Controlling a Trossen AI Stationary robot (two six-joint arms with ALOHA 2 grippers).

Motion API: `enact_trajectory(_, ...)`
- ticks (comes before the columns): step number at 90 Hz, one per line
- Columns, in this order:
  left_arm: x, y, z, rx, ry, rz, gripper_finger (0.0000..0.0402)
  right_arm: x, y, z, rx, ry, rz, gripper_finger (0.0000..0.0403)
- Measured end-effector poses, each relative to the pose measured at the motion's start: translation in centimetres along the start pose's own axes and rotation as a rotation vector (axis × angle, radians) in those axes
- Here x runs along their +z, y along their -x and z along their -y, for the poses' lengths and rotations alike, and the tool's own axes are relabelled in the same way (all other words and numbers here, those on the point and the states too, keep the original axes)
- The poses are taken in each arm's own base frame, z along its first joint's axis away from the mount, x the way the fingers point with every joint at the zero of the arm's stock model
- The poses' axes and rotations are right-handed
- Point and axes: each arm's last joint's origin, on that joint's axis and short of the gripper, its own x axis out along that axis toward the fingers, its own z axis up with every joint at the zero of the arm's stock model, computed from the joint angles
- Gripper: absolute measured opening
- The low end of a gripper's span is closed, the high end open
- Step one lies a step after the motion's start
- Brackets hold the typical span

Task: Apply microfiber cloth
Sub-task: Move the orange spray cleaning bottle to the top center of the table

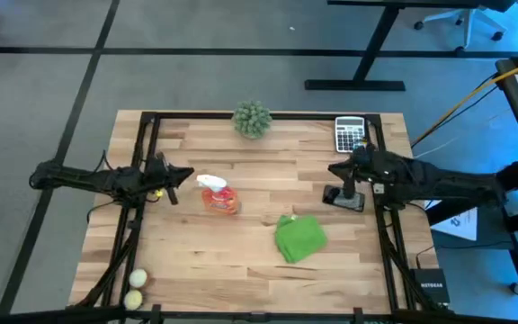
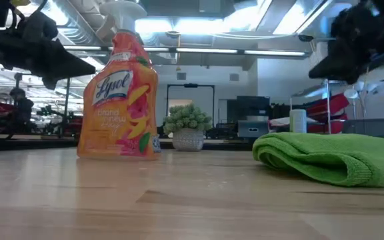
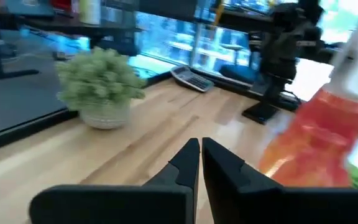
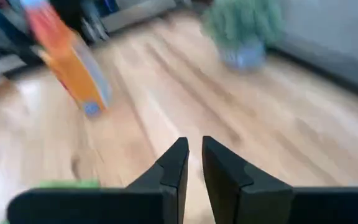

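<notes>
Green folded plush microfiber cloth (image 1: 300, 238) on wood; only the left tool's fingers pressed together.

Colours on my pale wood table (image 1: 196, 252)

My microfiber cloth (image 1: 299, 238) is plain bright green; beside it the spray bottle (image 1: 219, 196) is orange with yellow and pink splashes, a white label patch and white top. Beyond the bottle, the plant ball (image 1: 252, 118) is grey-green in a whitish pot. The calculator (image 1: 350, 133) is grey. My fingers (image 4: 176, 163) are black.
</notes>
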Motion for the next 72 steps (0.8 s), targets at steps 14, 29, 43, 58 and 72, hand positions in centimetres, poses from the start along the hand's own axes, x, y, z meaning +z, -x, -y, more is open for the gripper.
enact_trajectory(14, 0.6, -0.3, 0.7, -0.109, -0.003, -0.041, 0.0001, 0.3, -0.7, -0.6, -0.072, -0.053, -0.419, 0.0033)
enact_trajectory(29, 1.8, -0.5, 1.2, -0.096, -0.124, -0.042, 0.0001, -2.6, -2.7, 0.3, -0.227, -0.113, -0.793, 0.0033)
enact_trajectory(43, 2.2, -0.7, 1.2, -0.034, -0.176, -0.039, 0.0001, -4.8, -4.7, 1.1, -0.299, -0.127, -0.893, 0.0033)
enact_trajectory(58, 1.5, -0.8, 1.2, -0.05, -0.147, -0.11, 0.0001, -5.0, -6.1, 0.9, -0.253, -0.138, -0.858, 0.0033)
enact_trajectory(72, 2.8, -0.1, 1.9, -0.184, -0.094, -0.199, 0.0001, -4.9, -6.2, 0.9, -0.234, -0.107, -0.855, 0.0033)
